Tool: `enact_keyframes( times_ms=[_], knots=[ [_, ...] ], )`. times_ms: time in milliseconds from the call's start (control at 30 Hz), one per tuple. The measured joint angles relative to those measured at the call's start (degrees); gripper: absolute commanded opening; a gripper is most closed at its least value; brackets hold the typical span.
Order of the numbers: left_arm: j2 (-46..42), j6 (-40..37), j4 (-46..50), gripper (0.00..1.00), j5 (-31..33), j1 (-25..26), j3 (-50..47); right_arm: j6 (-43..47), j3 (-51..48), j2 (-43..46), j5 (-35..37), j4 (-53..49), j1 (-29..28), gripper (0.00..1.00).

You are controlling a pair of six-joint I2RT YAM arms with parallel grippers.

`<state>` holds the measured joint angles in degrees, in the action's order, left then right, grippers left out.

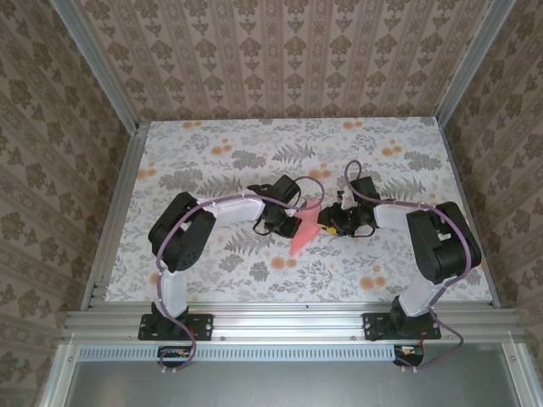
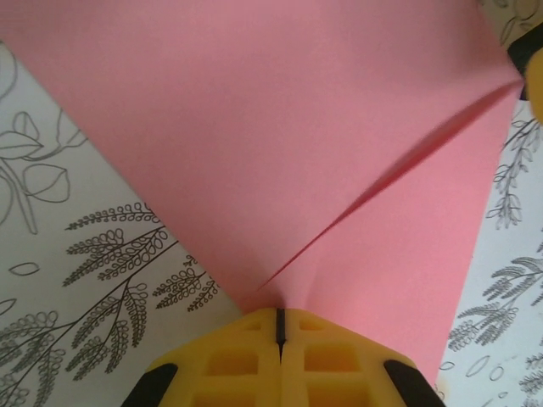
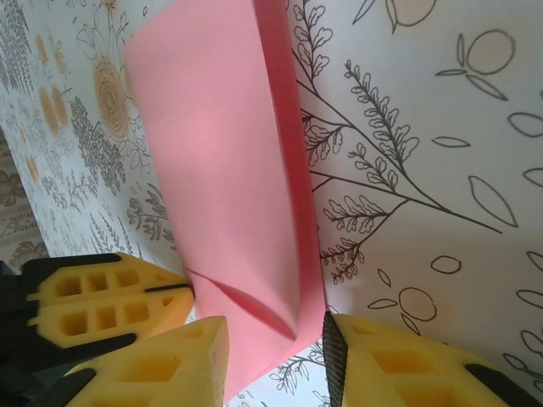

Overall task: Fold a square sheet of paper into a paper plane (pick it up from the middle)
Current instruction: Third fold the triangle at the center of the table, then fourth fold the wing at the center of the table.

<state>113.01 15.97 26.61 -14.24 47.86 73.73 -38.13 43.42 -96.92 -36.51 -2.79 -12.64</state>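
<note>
Pink paper plane point(image 1: 303, 234), one, pinched by left gripper point(image 2: 280, 326); right gripper point(image 3: 273, 332) parted.

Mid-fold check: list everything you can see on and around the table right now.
pink paper: one, salmon pink, partly folded, mid-table between the grippers.
table cover: one, white with grey leaf and orange flower prints, under everything.
walls: three, brown patterned, around the table.
frame rail: one, silver, along the near edge.
left arm, right arm: two, black and white, purple cables.
left gripper: yellow fingers, shut on the pink paper.
right gripper: yellow fingers, open, paper edge between them.
</note>
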Motion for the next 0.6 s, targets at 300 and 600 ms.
enact_keyframes(
  times_ms=[300, 600],
  knots=[
    [0.02, 0.00, -0.20, 0.00, -0.02, 0.00, 0.00, -1.09, 0.02, -1.62, -0.92, 1.62, 0.00, 0.37],
    [0.02, -0.02, -0.20, 0.00, -0.04, 0.02, 0.00, -1.77, 0.02, -1.84, -1.79, 2.95, -0.39, 0.37]
  ],
)
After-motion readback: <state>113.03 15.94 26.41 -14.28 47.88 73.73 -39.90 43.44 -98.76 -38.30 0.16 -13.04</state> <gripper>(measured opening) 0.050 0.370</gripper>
